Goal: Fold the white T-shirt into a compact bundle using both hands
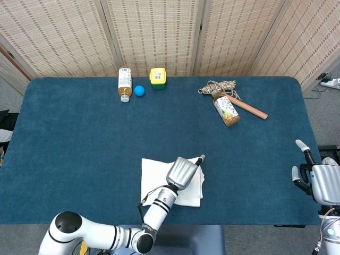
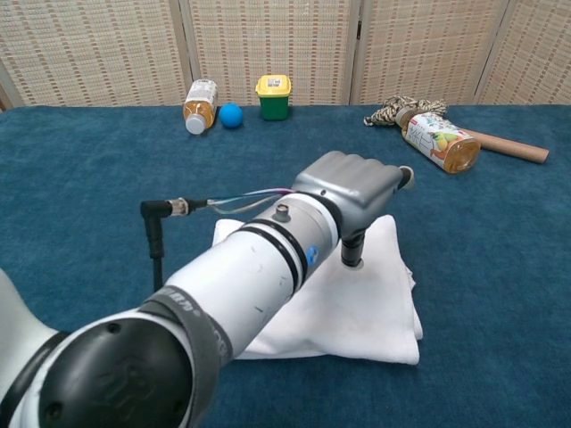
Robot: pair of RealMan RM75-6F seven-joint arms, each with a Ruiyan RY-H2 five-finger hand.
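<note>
The white T-shirt [image 1: 154,176] lies folded into a rough square near the table's front edge, flat on the blue cloth [image 1: 79,143]. My left hand [image 1: 182,171] hovers over its right half, fingers stretched forward and holding nothing. In the chest view the left hand [image 2: 352,189] sits just above the T-shirt [image 2: 357,308], with the thumb pointing down at the fabric. My right hand [image 1: 321,181] hangs at the table's right edge, fingers apart and empty. The chest view does not show it.
Along the far edge stand a drink bottle [image 1: 124,83], a blue ball [image 1: 139,91] and a yellow-lidded container [image 1: 157,77]. At the back right lie a rope bundle [image 1: 218,85], a second bottle [image 1: 227,109] and a wooden stick [image 1: 251,109].
</note>
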